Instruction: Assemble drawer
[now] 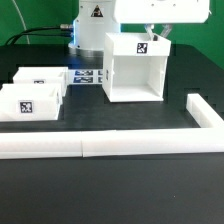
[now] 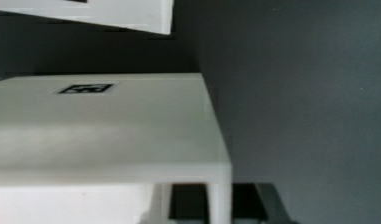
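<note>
The tall white box casing (image 1: 133, 75) stands right of the table's middle, open side toward the camera, with a tag on its top panel. My gripper (image 1: 151, 35) comes down on the casing's top edge at the exterior view's right. In the wrist view the black fingers (image 2: 190, 204) stand on either side of a thin wall of the casing (image 2: 98, 130), and my gripper (image 2: 222, 203) is shut on that wall. Two smaller tagged trays (image 1: 40, 78) (image 1: 28, 103) sit one behind the other at the exterior view's left, apart from the casing.
A long low white border bar (image 1: 100, 147) runs along the front and a shorter one (image 1: 203, 113) along the exterior view's right. The marker board (image 1: 88, 76) lies behind the trays, in front of the robot base (image 1: 90, 25). Another white part (image 2: 116, 12) shows in the wrist view.
</note>
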Motion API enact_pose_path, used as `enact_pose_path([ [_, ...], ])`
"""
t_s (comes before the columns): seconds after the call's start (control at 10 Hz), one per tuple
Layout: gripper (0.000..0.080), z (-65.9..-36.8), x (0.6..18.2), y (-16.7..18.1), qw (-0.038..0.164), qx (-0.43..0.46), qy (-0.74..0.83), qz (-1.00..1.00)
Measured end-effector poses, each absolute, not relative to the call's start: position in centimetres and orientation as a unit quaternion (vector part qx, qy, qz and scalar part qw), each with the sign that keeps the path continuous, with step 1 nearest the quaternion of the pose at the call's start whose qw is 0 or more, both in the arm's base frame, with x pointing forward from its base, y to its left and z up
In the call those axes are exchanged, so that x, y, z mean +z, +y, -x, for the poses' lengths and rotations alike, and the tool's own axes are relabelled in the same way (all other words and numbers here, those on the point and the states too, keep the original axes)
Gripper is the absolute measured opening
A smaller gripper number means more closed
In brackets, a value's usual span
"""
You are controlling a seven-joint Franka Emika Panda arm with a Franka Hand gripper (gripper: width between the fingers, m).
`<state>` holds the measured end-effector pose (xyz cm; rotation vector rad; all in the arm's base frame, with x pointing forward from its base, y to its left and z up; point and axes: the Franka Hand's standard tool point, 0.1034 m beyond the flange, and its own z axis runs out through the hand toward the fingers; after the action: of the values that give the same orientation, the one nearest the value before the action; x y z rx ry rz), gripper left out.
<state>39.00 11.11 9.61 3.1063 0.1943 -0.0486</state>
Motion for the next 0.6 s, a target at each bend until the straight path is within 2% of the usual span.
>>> enact_pose_path([
  [0.2, 0.0039, -39.1, 9.6, 11.0, 0.015, -0.016, 0.065, -0.998],
  [0.3, 0.0039, -40.0, 9.6, 10.9, 0.014, -0.017, 0.066, -0.998],
  [0.6, 0.0039, -44.8, 9.7, 11.1, 0.007, 0.001, 0.064, -0.998],
])
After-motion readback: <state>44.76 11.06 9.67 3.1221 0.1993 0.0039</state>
